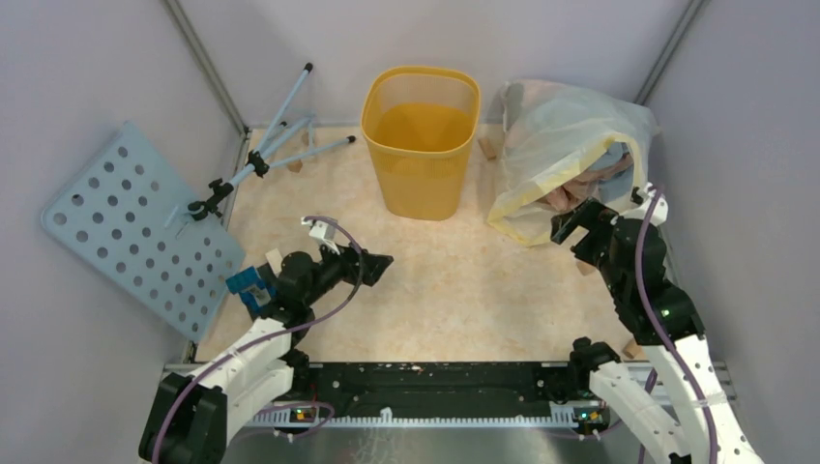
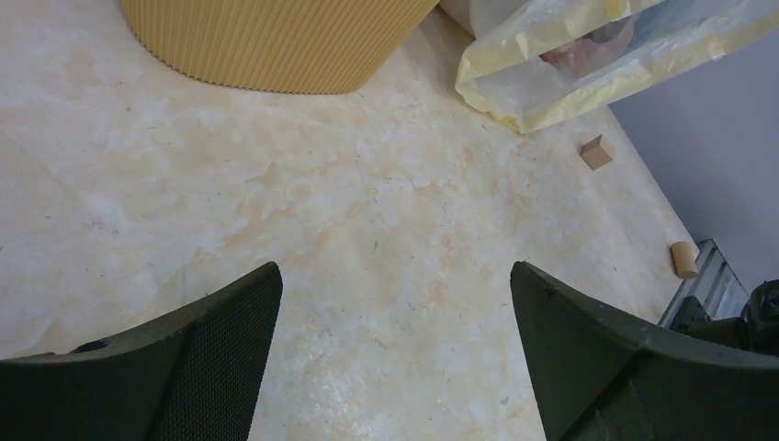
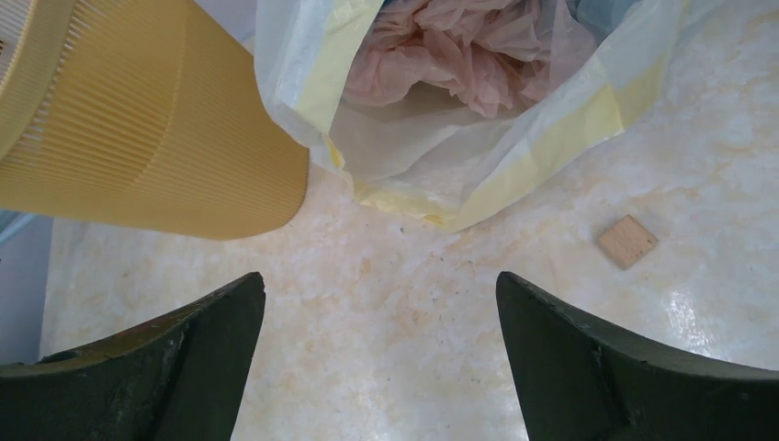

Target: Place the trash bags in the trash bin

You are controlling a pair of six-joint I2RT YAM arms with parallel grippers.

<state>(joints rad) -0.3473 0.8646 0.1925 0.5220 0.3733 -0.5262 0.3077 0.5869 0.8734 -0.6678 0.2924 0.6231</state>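
Observation:
The yellow-orange trash bin [image 1: 421, 140] stands upright at the back middle of the table; its ribbed wall shows in the left wrist view [image 2: 276, 41] and the right wrist view [image 3: 138, 138]. The crumpled pale pink trash bag [image 3: 459, 60] lies inside the mouth of a large whitish-yellow sack [image 1: 561, 155] to the bin's right; it shows faintly in the top view [image 1: 571, 193]. My right gripper [image 1: 572, 224] is open and empty, just in front of the sack's mouth [image 3: 381, 285]. My left gripper [image 1: 375, 266] is open and empty over bare table [image 2: 395, 276].
A grey-blue bag [image 1: 609, 159] lies in the sack. Small wooden blocks [image 3: 627, 241] [image 2: 597, 152] lie on the table near the sack. A perforated grey board [image 1: 135, 227] and a tripod [image 1: 276, 145] lean at the left. Walls close in on three sides.

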